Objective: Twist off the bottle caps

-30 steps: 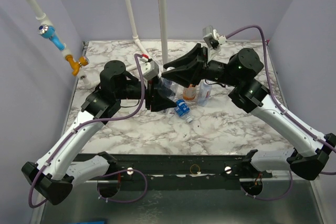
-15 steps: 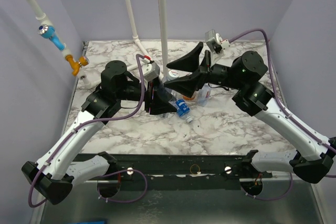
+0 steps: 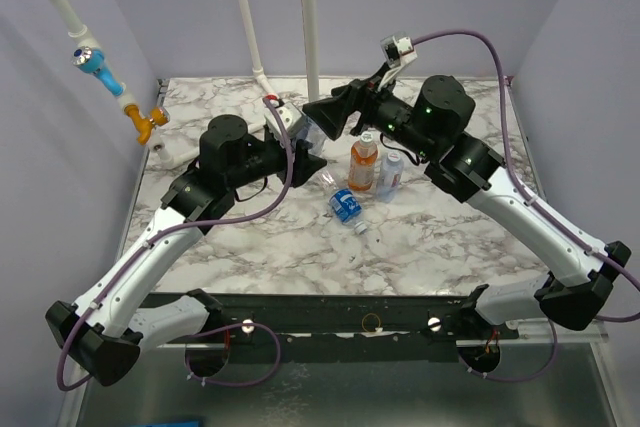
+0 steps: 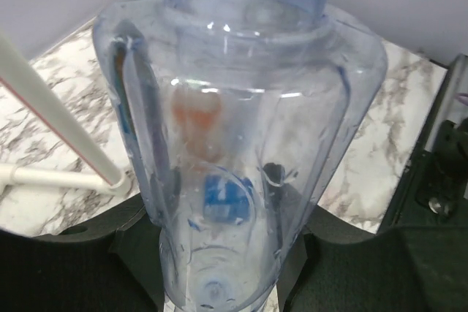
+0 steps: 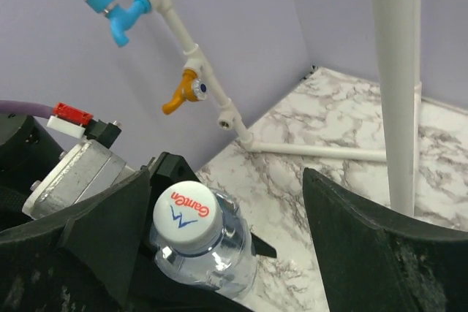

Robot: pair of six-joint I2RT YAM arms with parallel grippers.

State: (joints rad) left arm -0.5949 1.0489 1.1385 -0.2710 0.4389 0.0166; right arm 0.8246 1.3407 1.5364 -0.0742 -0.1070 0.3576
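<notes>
My left gripper [image 4: 219, 268] is shut on the lower body of a clear bluish bottle [image 4: 241, 129], held off the table [image 3: 450, 237] and tilted toward the back. Its white printed cap [image 5: 183, 212] sits on the neck. My right gripper [image 5: 234, 231] is open around that cap, one finger [image 5: 110, 231] close beside it, the other well clear. From above, the held bottle [image 3: 312, 135] lies between both grippers. An orange-liquid bottle [image 3: 364, 164] and a clear bottle [image 3: 392, 172] stand mid-table. A blue-labelled bottle [image 3: 345, 205] lies flat, with its white cap [image 3: 360, 230] on.
Two white pipes [image 3: 308, 27] rise at the back centre. A pipe with a blue tap [image 3: 95, 59] and an orange valve [image 3: 148, 124] runs down the left wall. A low white pipe [image 5: 322, 150] lies along the back of the table. Purple walls enclose three sides.
My right gripper has opened from shut and shifted toward the back. The left arm has swung the held bottle toward the back left.
</notes>
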